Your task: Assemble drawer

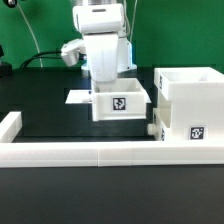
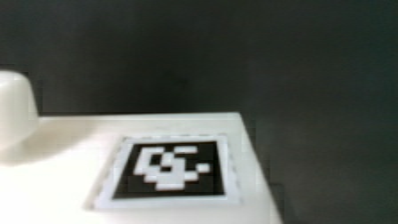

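Observation:
A small white tray [image 1: 121,101] with a black-and-white tag is held up over mid-table, directly under the arm. My gripper [image 1: 106,82] is low behind the tray's front wall, and its fingers are hidden there. In the wrist view a tagged white face of the tray [image 2: 173,168] fills the near part, with a rounded white part [image 2: 15,110] beside it; no fingertips show. The tall square hollow box [image 1: 190,98] stands at the exterior view's right, with a tag on its front. A knobbed white part [image 1: 156,130] lies against the box's lower left side.
The low white wall [image 1: 90,153] runs along the front of the black table and turns up its left side [image 1: 10,125]. The marker board [image 1: 78,96] lies flat behind the tray, to its left. A green backdrop and cables are at the back.

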Action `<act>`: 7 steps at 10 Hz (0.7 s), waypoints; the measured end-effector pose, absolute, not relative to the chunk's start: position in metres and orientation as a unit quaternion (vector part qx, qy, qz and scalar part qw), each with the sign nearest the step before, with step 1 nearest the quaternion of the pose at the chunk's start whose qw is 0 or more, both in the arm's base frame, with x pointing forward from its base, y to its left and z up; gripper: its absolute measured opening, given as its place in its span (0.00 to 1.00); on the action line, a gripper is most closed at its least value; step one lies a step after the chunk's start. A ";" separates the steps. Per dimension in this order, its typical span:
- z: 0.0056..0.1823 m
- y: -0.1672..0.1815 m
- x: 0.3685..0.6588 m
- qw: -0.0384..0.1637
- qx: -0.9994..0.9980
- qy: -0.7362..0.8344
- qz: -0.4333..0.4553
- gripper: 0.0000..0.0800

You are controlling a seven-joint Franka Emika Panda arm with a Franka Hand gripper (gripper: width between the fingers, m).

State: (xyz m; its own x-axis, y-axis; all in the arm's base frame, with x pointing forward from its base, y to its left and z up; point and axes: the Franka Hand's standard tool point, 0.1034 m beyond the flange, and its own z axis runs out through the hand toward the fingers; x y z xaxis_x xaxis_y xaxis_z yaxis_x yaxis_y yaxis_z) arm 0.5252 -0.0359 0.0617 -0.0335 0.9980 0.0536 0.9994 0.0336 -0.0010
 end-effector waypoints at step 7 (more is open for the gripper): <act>0.058 -0.028 0.529 0.022 -0.690 -0.723 -0.017 0.06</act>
